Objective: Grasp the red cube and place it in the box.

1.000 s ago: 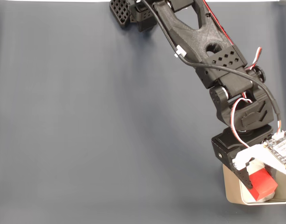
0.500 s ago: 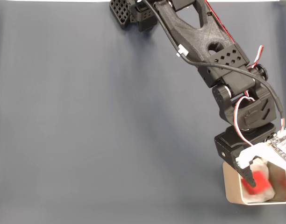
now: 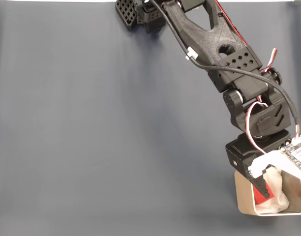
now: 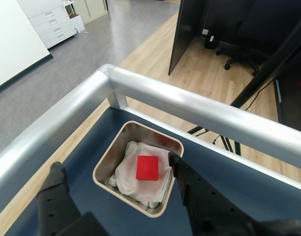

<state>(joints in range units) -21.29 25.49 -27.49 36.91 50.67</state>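
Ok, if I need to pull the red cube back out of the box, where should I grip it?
Come straight down from above and pinch two opposite side faces of the red cube. It lies flat, top face up, on the white padding near the middle of the box, so the walls block a sideways approach. The gripper is open and straddles the box.

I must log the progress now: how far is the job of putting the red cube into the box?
Done: the red cube lies on the white padding inside the box, free of the fingers. In hand: nothing; the gripper hangs open above the box. Left: only to draw the arm away, it seems.
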